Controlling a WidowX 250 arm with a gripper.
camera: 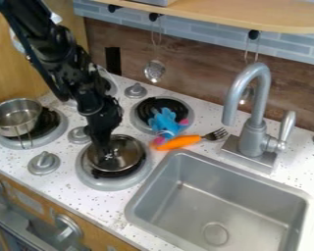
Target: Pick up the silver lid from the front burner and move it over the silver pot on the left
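Positioning appeared in hand, the pot (127,155) below the gripper (109,153). Grip state could not be determined. Next move seemingly required rim clearance.

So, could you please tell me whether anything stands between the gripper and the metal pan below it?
Nothing visible does: the gripper hangs right at the metal pan. The blue toy and orange-handled fork lie off to the side, out of the way.

No readable text, labels, brands, numbers or signs on anything around the stove or sink.
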